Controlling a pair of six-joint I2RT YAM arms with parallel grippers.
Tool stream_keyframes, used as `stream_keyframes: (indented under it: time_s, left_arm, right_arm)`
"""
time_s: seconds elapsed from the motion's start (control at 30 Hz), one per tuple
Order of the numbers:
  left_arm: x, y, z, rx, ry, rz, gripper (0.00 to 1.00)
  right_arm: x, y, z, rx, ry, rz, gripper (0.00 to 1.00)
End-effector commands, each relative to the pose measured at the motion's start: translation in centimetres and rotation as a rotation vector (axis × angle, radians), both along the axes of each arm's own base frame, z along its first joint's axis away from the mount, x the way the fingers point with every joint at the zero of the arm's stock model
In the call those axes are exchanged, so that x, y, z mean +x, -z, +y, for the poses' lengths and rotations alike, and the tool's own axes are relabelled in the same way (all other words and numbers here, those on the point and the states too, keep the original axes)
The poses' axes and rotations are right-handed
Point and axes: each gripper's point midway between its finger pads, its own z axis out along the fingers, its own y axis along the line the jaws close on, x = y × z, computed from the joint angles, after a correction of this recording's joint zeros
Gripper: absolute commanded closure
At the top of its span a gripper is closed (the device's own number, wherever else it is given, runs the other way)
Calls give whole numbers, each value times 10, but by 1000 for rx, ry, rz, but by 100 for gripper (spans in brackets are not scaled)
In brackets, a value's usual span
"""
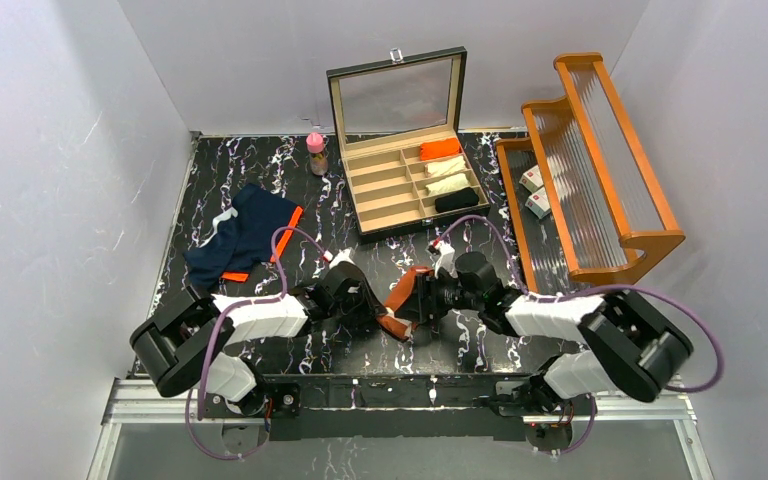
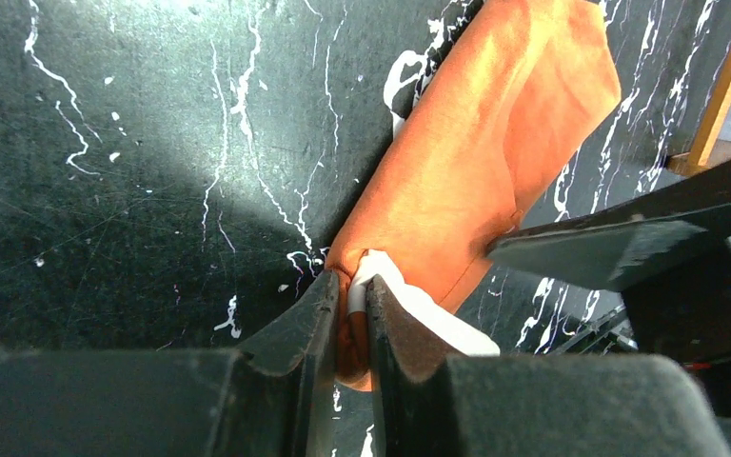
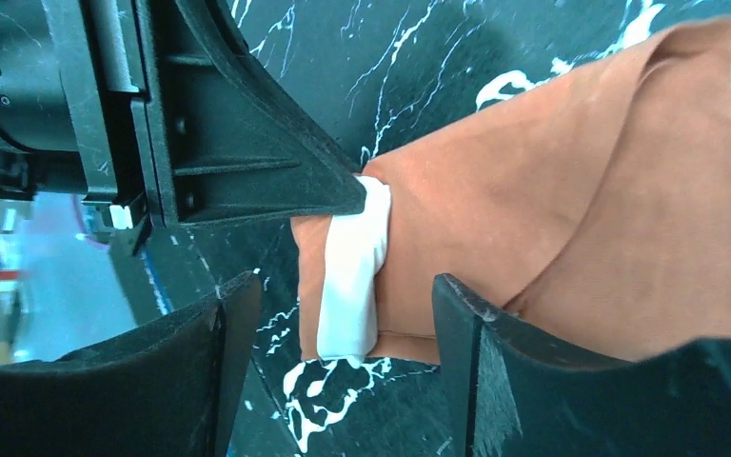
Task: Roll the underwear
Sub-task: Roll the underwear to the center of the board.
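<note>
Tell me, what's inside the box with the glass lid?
Four cloth rolls sit in the right-hand slots of the box: an orange roll, two cream rolls and a black roll. The left-hand slots show only tan lining. Anything under the rolls is covered.

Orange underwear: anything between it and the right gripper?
Nothing visible. The right gripper has its jaws open on either side of the white-banded end of the orange underwear. The left gripper pinches that same end.
</note>
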Motion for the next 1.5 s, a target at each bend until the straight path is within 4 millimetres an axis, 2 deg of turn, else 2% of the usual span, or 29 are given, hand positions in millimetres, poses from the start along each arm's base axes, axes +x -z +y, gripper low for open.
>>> stream_keyframes:
  time_s: [0.0,0.1,0.27,0.4,0.53,0.8,1.03,1.13,1.23,1.27,1.47]
  left_arm:
    - [-14,22,34,179,-3,46,100]
    - [-13,17,36,186,-14,40,100]
    - [-12,12,37,188,-22,37,100]
    - [-12,11,37,182,-28,36,100]
    - [-12,10,37,177,-31,32,100]
    - [-11,9,37,174,-34,32,100]
    - [-16,9,45,195,-45,42,100]
    - [-16,8,49,197,-64,34,100]
    - [-17,6,53,193,-77,34,99]
    - [-18,6,54,192,-82,35,96]
    - [-21,-3,70,202,-138,22,67]
  right_arm:
    - [17,0,-25,-207,2,-170,25]
    - [20,-22,-18,-229,-60,-380,28]
    - [-3,-45,8,-256,-207,-715,31]
    - [-22,-46,27,-287,-314,-877,32]
    - [-33,-35,41,-328,-396,-952,36]
    - [-38,-7,50,-367,-432,-989,45]
    - [-29,15,33,-443,-345,-949,70]
    - [-34,26,27,-445,-332,-892,81]
    - [-45,27,32,-376,-341,-838,90]
    - [-50,26,35,-342,-348,-818,93]
    - [-79,15,64,-82,-406,-625,97]
